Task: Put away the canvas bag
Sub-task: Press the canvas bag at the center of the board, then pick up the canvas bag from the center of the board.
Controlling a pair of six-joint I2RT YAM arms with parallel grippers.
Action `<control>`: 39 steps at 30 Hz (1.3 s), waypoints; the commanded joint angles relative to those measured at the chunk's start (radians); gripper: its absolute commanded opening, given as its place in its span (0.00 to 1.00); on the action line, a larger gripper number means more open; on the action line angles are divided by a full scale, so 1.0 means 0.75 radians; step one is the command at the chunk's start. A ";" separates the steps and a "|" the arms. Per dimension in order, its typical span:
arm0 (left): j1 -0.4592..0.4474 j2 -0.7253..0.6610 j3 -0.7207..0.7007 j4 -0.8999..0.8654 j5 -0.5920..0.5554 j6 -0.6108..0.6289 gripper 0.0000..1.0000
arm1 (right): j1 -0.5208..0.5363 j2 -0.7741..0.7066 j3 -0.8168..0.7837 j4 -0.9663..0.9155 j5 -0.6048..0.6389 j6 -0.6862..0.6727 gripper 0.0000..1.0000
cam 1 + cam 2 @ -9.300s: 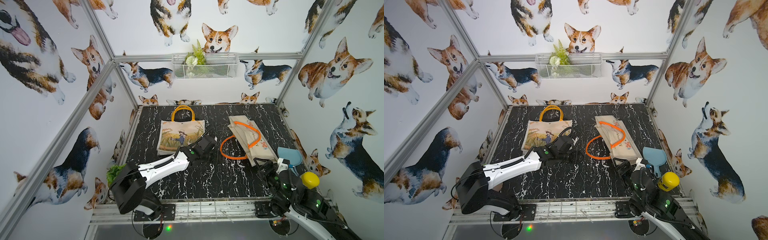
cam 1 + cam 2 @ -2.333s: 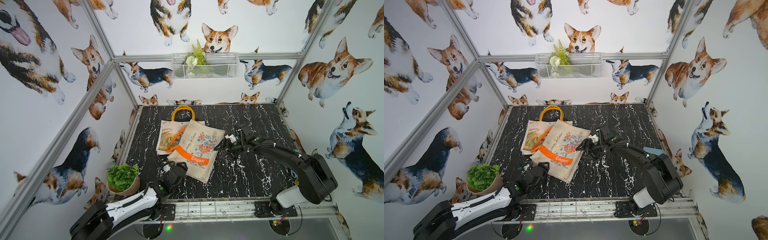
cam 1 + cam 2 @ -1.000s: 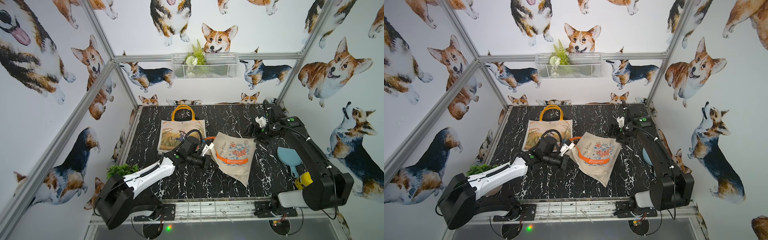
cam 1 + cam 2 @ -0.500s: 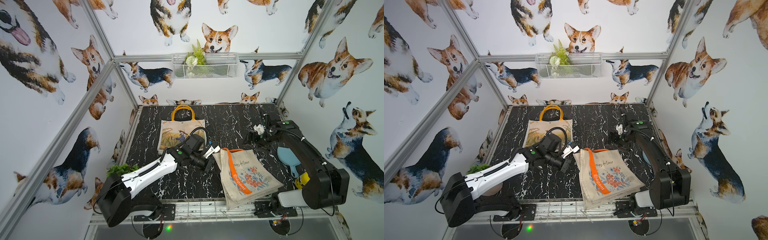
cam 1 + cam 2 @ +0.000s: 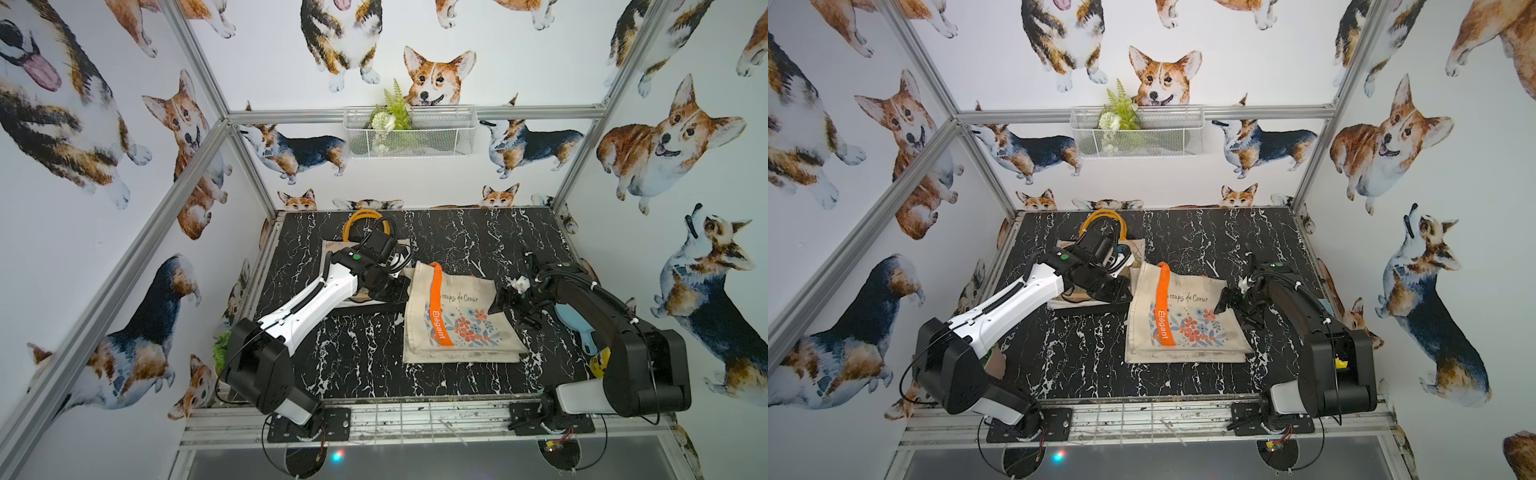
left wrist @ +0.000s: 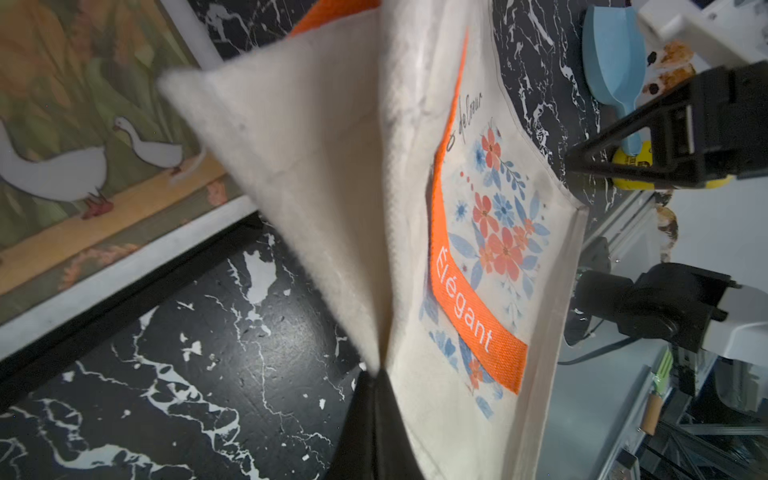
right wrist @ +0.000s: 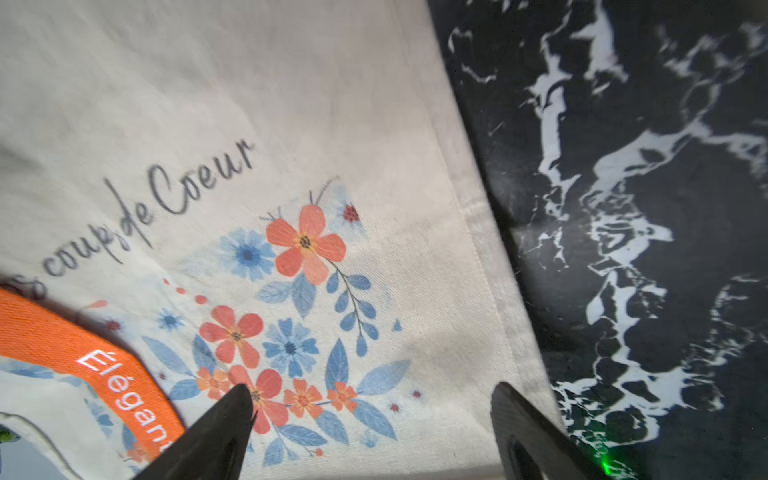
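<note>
The canvas bag point(image 5: 461, 320) point(image 5: 1187, 328) is cream with a flower print and an orange strap point(image 5: 436, 307). Its left edge is held up off the black marble table in both top views. My left gripper point(image 5: 401, 287) point(image 5: 1124, 291) is shut on the bag's left edge; in the left wrist view the cloth point(image 6: 332, 166) rises out of the pinched jaws point(image 6: 372, 380). My right gripper point(image 5: 498, 301) point(image 5: 1223, 305) stands open over the bag's right edge. In the right wrist view its fingers point(image 7: 372, 395) straddle the flower print point(image 7: 291, 145) with nothing between them.
A second bag with a goose picture point(image 6: 83, 145) and yellow handles point(image 5: 365, 220) lies at the back left, partly under my left arm. A blue dustpan point(image 5: 571, 318) and a yellow object point(image 5: 600, 361) sit by the right wall. A wire basket point(image 5: 409, 133) hangs on the back wall.
The bag has moved back from the table's front edge and to the left. My right gripper has come forward to the bag's right edge.
</note>
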 commanded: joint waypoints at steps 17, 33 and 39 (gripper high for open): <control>0.238 0.364 0.478 -0.283 -0.196 0.190 0.00 | 0.060 0.200 -0.162 0.473 -0.107 0.236 0.94; 0.260 0.066 -0.414 0.438 0.140 -0.208 0.40 | 0.027 0.169 -0.329 0.741 -0.187 0.393 0.92; 0.273 0.126 -0.559 0.642 0.193 -0.302 0.40 | 0.004 0.165 -0.374 0.764 -0.228 0.389 0.91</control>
